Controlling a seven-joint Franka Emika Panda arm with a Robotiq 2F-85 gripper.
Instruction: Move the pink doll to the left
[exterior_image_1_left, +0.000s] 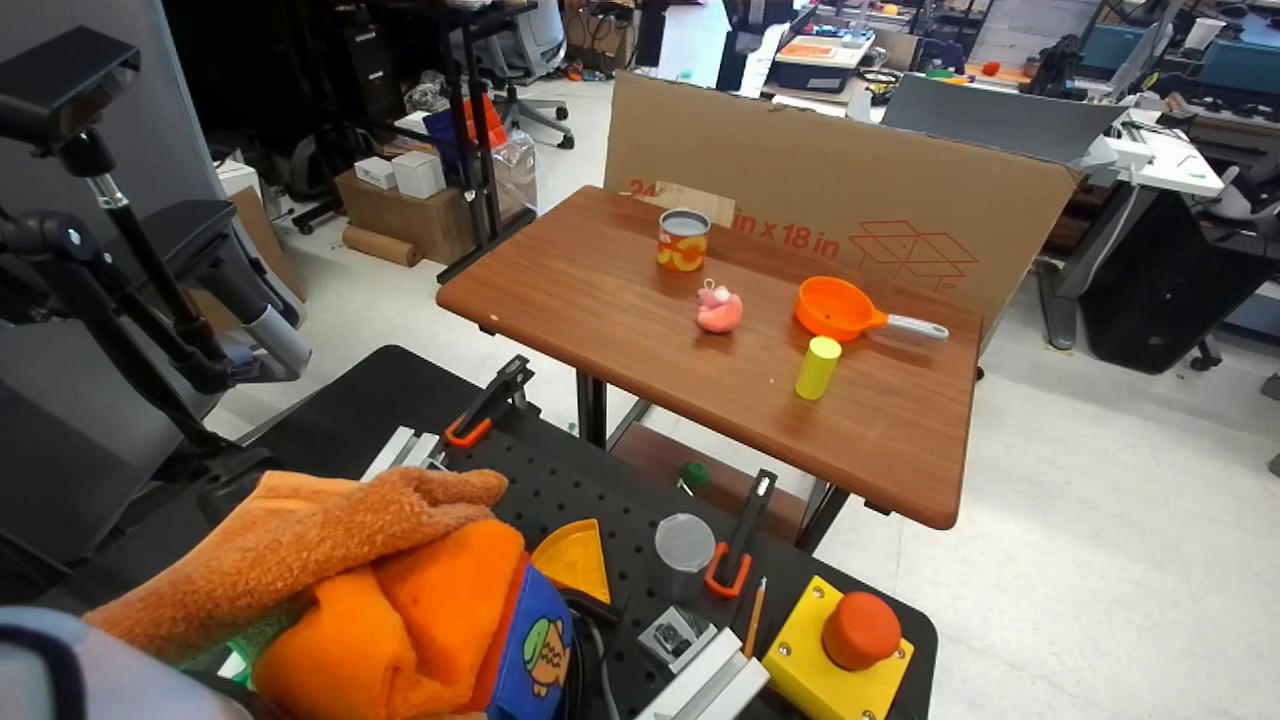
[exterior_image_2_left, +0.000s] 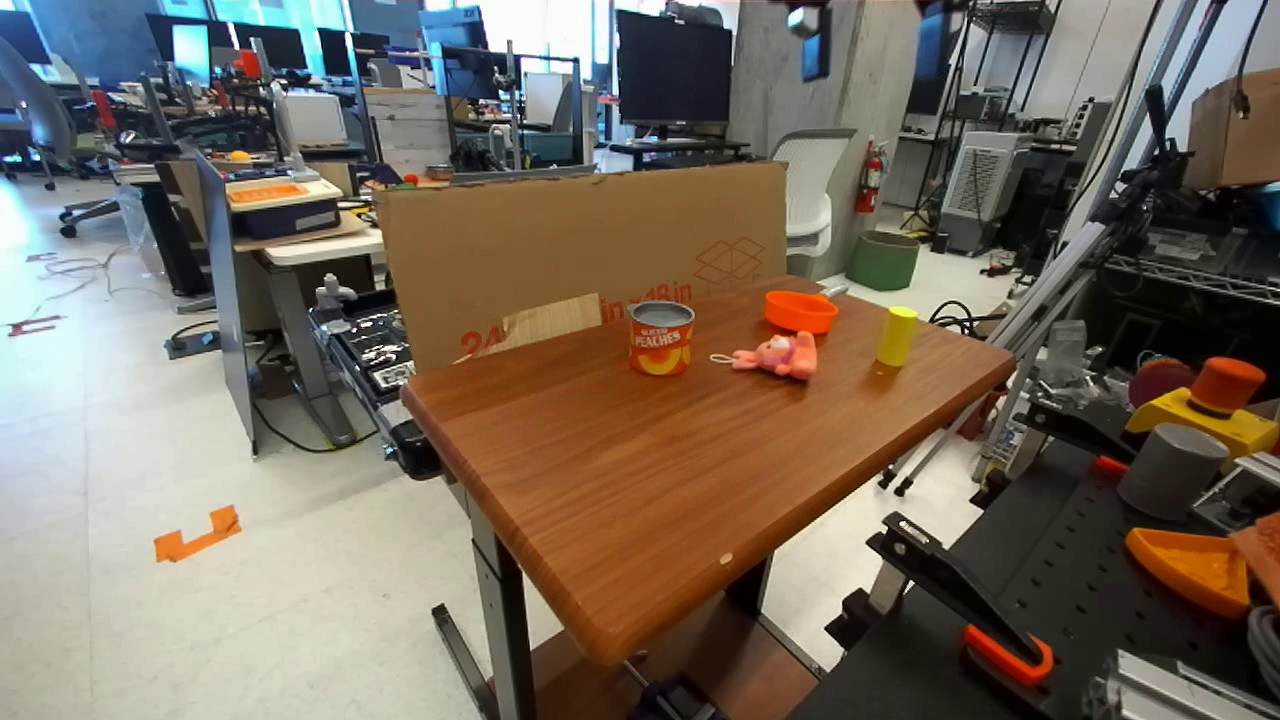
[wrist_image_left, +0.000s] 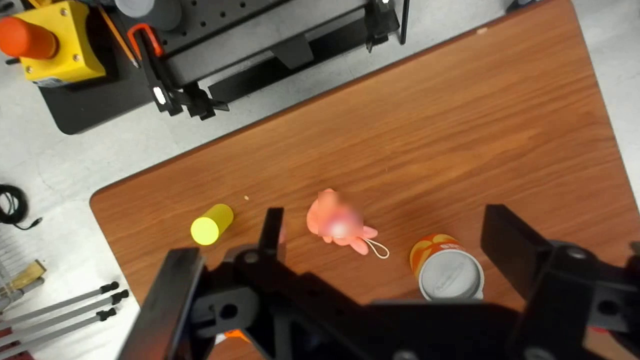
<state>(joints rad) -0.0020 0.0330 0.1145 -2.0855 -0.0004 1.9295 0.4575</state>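
The pink doll lies on the brown table near its middle. It shows in both exterior views, with its ears and a pale loop toward the can in an exterior view. In the wrist view the doll lies below the gripper, and all of it is clear to see. My gripper is open and empty, held above the table. The doll appears between its two fingers in the picture, nearer the left finger, and apart from both. The gripper is out of sight in both exterior views.
A peach can stands close to the doll. A yellow cylinder and an orange strainer with a grey handle stand on the doll's other side. A cardboard sheet stands along the table's far edge. A black bench adjoins the near side.
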